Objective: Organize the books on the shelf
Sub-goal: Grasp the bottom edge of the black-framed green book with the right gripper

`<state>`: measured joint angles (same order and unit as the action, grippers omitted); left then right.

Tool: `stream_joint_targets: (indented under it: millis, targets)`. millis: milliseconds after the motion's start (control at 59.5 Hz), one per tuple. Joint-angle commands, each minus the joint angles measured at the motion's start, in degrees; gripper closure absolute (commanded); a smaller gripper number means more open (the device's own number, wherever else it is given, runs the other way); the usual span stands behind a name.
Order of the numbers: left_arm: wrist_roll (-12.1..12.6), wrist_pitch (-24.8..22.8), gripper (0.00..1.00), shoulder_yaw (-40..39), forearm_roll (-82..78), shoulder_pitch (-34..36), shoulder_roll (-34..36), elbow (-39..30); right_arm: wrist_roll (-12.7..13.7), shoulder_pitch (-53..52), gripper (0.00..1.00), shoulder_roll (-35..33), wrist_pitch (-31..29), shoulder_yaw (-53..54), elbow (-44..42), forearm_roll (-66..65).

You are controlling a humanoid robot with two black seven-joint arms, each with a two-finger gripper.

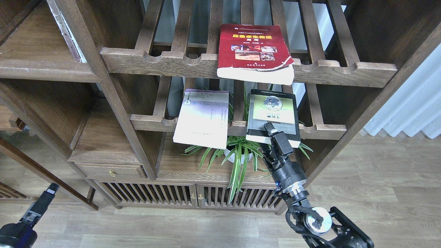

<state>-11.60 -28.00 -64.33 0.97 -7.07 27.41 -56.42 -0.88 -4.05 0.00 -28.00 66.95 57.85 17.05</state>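
The thick red book (253,48) lies on the upper slatted rack, its curled corner hanging over the front rail. The thin lavender-white book (203,117) lies tilted on the lower slatted rack, left. The black-bordered yellow-green book (272,113) lies on the same rack, right. My right gripper (274,136) is at that book's front edge, one finger (270,128) on the cover, closed on the edge. My left gripper (51,190) is low at the bottom left, far from the books, seen dark. A solid plank shelf (41,70) with a rounded edge is at the upper left.
A potted spider plant (237,155) stands on the solid plank (182,170) under the lower rack, just left of my right arm. A drawer (110,171) and slatted cabinet doors (193,196) are below. Wooden floor lies in front.
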Motion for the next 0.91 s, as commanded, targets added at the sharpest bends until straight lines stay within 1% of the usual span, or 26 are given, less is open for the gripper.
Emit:
stream_joint_targets:
  millis: [0, 185, 319, 336, 370, 521, 538, 605, 689, 723, 757, 807, 858, 891]
  targets:
    - [0.00, 0.00, 0.00, -0.09, 0.00, 0.04, 0.10, 0.00, 0.17, 0.01, 0.19, 0.00, 0.00, 0.81, 0.16, 0.18]
    - [0.00, 0.00, 0.00, -0.09, 0.00, 0.48, 0.28, 0.09, 0.52, 0.18, 0.32, 0.00, 0.00, 0.73, 0.07, 0.09]
    - [0.00, 0.00, 0.00, -0.18, 0.00, 0.83, 0.98, 0.09, 0.79, 0.10, 0.33, 0.00, 0.00, 0.73, 0.07, 0.09]
    - [0.00, 0.00, 0.00, -0.53, 0.00, 1.00, 1.15, 0.09, 0.79, 0.18, 0.36, 0.00, 0.00, 0.81, 0.07, 0.18]
    - [0.00, 0.00, 0.00, -0.62, 0.00, 1.00, 1.16, 0.09, 0.79, 0.18, 0.37, 0.00, 0.00, 0.81, 0.07, 0.18]
    - [0.00, 0.00, 0.00, -0.97, 0.00, 1.09, 1.16, 0.00, 0.88, 0.18, 0.50, 0.00, 0.00, 0.73, 0.07, 0.18]
    - [0.00, 0.00, 0.00, -0.97, 0.00, 1.18, 1.16, 0.00, 0.88, 0.18, 0.54, 0.00, 0.00, 0.73, 0.07, 0.18]
    - [0.00, 0.00, 0.00, -0.97, 0.00, 1.18, 1.16, 0.00, 1.14, 0.18, 0.62, 0.00, 0.00, 0.81, 0.07, 0.26]
    - [0.00, 0.00, 0.00, -0.97, 0.00, 1.18, 1.16, 0.00, 1.58, 0.18, 0.69, 0.00, 0.00, 0.90, -0.10, 0.44]
    - [0.00, 0.00, 0.00, -0.97, 0.00, 1.18, 1.16, 0.00, 1.93, 0.18, 0.74, 0.00, 0.00, 0.90, -0.10, 1.23]
    - [0.00, 0.00, 0.00, -0.97, 0.00, 1.18, 1.16, 0.00, 2.11, 0.18, 0.77, 0.00, 0.00, 0.90, -0.02, 1.58]
    - [0.00, 0.00, 0.00, -0.97, 0.00, 1.18, 1.16, 0.00, 2.72, 0.18, 0.88, 0.00, 0.00, 0.90, -0.02, 2.98]
    - [0.00, 0.00, 0.00, -0.97, 0.00, 1.27, 1.16, 0.00, 3.33, 0.18, 0.94, 0.00, 0.00, 0.81, -0.02, 4.21]
    - [0.00, 0.00, 0.00, -0.97, 0.00, 1.27, 1.16, 0.00, 3.78, 0.18, 0.95, 0.00, 0.00, 0.81, -0.02, 5.01]
